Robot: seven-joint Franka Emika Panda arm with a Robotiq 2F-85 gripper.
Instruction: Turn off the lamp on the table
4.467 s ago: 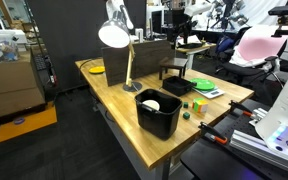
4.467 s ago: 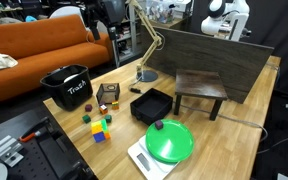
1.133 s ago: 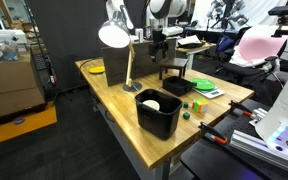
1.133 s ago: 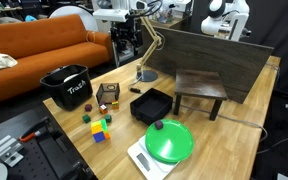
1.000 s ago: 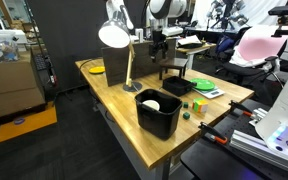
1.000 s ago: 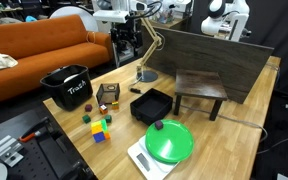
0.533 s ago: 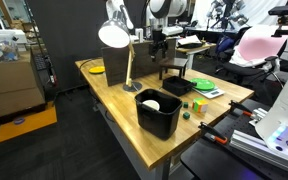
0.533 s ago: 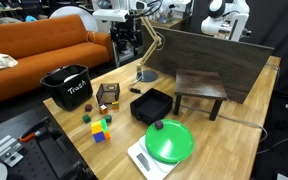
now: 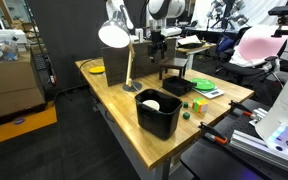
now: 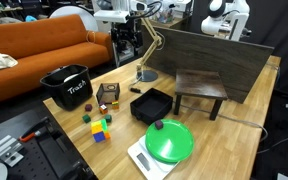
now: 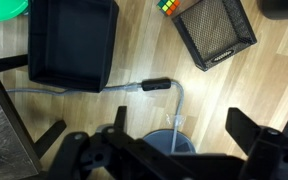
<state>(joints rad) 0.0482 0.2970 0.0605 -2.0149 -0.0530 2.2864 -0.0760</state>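
The lamp (image 9: 114,33) stands at the far part of the wooden table (image 9: 112,100). It has a silvery dome shade, bright white inside, on a thin brass stem. In an exterior view its stem (image 10: 150,42) rises from a round grey base (image 10: 146,75). My gripper (image 9: 159,42) hangs open above the base, beside the stem (image 10: 130,45). In the wrist view the open fingers (image 11: 183,122) frame the grey base (image 11: 169,145). The lamp's cord, with a black inline switch (image 11: 155,86), lies just beyond. Nothing is held.
A black bin (image 9: 157,112) stands near the table's front edge (image 10: 66,87). A black tray (image 10: 151,105), a mesh basket (image 10: 108,95), coloured cubes (image 10: 101,127), a green plate on a scale (image 10: 169,140), a small dark stool (image 10: 201,88) and a dark panel (image 10: 219,55) also stand on the table.
Since the earliest frames my arm has come in over the lamp's base. Over the last second only my arm has moved.
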